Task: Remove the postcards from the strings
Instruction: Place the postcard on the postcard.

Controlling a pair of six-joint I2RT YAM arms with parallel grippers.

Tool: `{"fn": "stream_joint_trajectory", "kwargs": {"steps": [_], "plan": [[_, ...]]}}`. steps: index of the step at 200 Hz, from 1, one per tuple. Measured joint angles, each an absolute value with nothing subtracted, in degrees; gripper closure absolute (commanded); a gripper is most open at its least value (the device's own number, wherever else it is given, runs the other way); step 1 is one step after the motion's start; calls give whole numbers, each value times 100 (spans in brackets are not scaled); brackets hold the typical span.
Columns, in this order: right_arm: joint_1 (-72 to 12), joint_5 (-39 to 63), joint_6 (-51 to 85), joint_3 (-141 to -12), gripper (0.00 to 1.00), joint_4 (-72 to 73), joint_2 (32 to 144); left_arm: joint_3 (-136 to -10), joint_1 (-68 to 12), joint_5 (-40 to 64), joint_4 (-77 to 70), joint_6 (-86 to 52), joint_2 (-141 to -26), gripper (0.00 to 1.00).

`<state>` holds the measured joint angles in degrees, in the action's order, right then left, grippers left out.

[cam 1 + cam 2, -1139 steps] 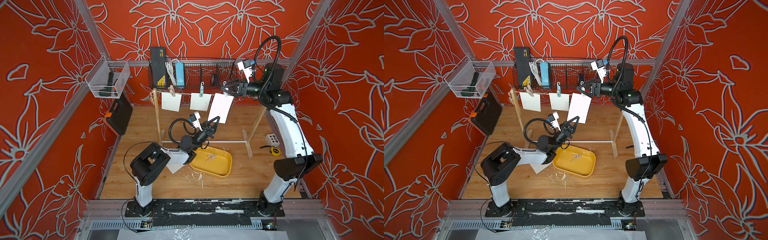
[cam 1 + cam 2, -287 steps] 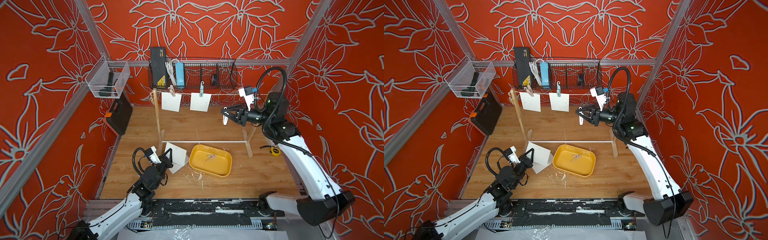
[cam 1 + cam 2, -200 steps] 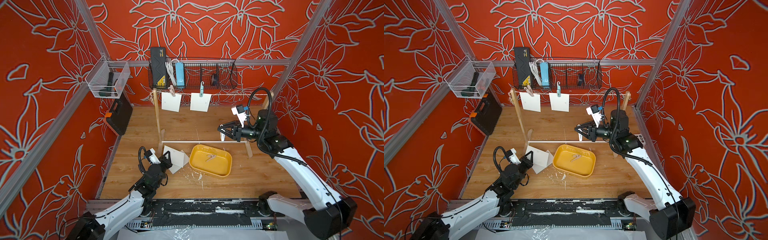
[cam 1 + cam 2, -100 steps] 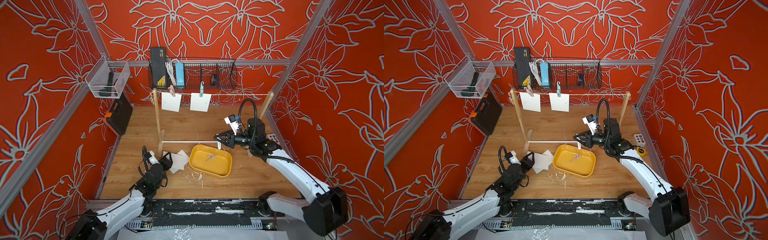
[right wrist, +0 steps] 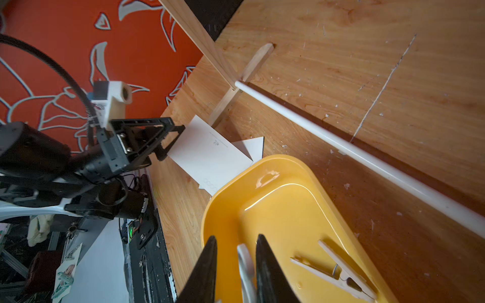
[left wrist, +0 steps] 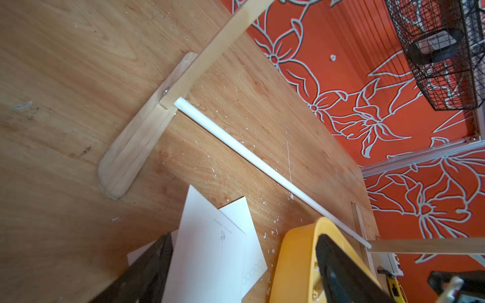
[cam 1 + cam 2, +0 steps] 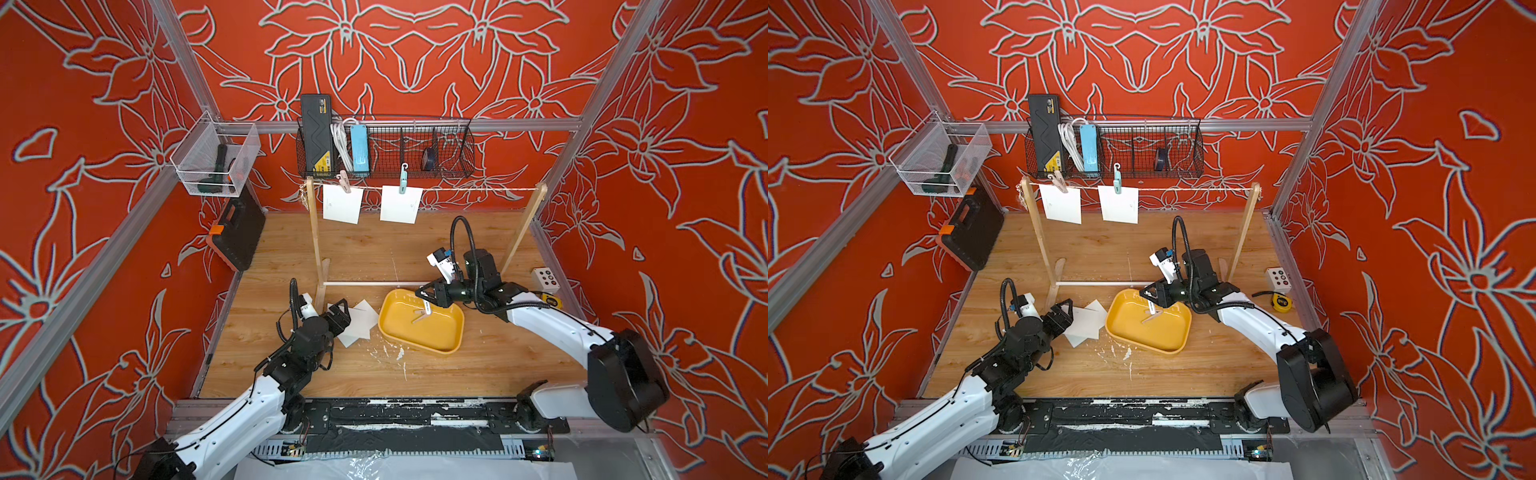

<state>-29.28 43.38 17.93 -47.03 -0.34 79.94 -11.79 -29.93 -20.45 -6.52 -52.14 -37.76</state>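
Observation:
Two white postcards (image 7: 342, 203) (image 7: 400, 204) hang by clothespins from the beige string (image 7: 478, 189) in both top views. Two more postcards (image 7: 361, 322) (image 6: 210, 249) lie overlapped on the table beside the left post's foot. My left gripper (image 7: 338, 309) (image 6: 244, 267) stands open just over their near edge, holding nothing. Low over the yellow tray (image 7: 451, 332), my right gripper (image 7: 424, 297) (image 5: 236, 265) is shut on a white clothespin (image 5: 245, 265).
A wooden clothespin (image 5: 338, 270) lies in the tray. A white rod (image 7: 365, 284) joins the two wooden posts (image 7: 314, 237) (image 7: 523, 230). A wire basket (image 7: 386, 149), clear bin (image 7: 216, 160) and black case (image 7: 239, 232) line the back and left. A button box (image 7: 545, 279) sits at the right.
My left gripper has opened and let a postcard drop flat onto the one on the table. My right arm has come down from the string to the tray with the clothespin.

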Motion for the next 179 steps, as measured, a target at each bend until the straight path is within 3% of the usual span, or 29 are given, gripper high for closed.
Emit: {"fn": "stream_joint_trajectory", "kwargs": {"steps": [84,111,133,150,179], "plan": [[-3133,3975,1619,-4676,72,47,8676,-1695,-2993,-2180,655,-5050,-4042,14],[-3175,3887,1531,-4676,66,45,8779,-1898,-2993,-2187,731,-4866,-4060,15],[-3212,3824,1455,-4689,49,12,8895,-1918,-2993,-2112,703,-4661,-4012,16],[-3232,3750,1385,-4709,42,-56,8921,-1918,-2993,-1984,596,-4466,-3920,22],[-3245,3680,1297,-4764,40,-183,8840,-1905,-2993,-1780,261,-4117,-3682,27]]}}
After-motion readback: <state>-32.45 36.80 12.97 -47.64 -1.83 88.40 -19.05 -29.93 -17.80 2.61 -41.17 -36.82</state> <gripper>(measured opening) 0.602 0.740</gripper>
